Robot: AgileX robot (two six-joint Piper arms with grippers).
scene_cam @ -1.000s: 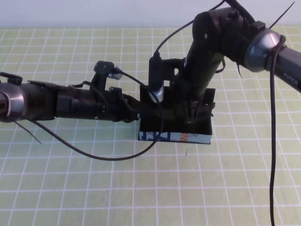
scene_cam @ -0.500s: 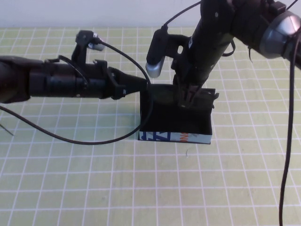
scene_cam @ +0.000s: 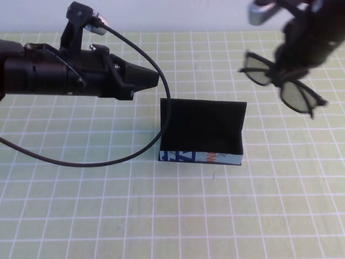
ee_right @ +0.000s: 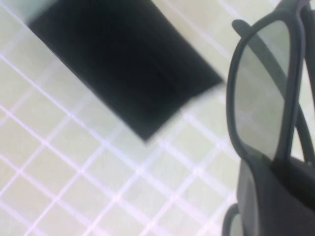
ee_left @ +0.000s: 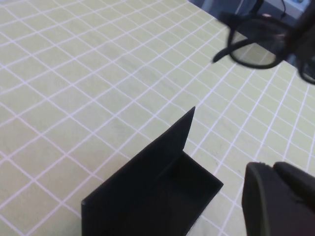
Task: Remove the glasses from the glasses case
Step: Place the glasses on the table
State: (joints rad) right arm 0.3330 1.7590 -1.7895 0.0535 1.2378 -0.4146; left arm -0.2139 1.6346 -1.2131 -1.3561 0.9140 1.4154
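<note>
The glasses case (scene_cam: 200, 132) stands open in the middle of the table, lid up, its white printed front facing me; it looks empty. It also shows in the left wrist view (ee_left: 152, 196) and the right wrist view (ee_right: 123, 64). My right gripper (scene_cam: 284, 74) is shut on the bridge of the black glasses (scene_cam: 296, 96) and holds them in the air, above and right of the case. The glasses show in the left wrist view (ee_left: 256, 42) and the right wrist view (ee_right: 263, 93). My left gripper (scene_cam: 152, 80) is shut and empty, just above the case's back left corner.
A green mat with a white grid (scene_cam: 108, 210) covers the table. A black cable (scene_cam: 108, 162) from the left arm loops over the mat left of the case.
My right gripper lifted the glasses out of the case and carried them up and to the right. My left gripper rose and drew back from the case's left end.
</note>
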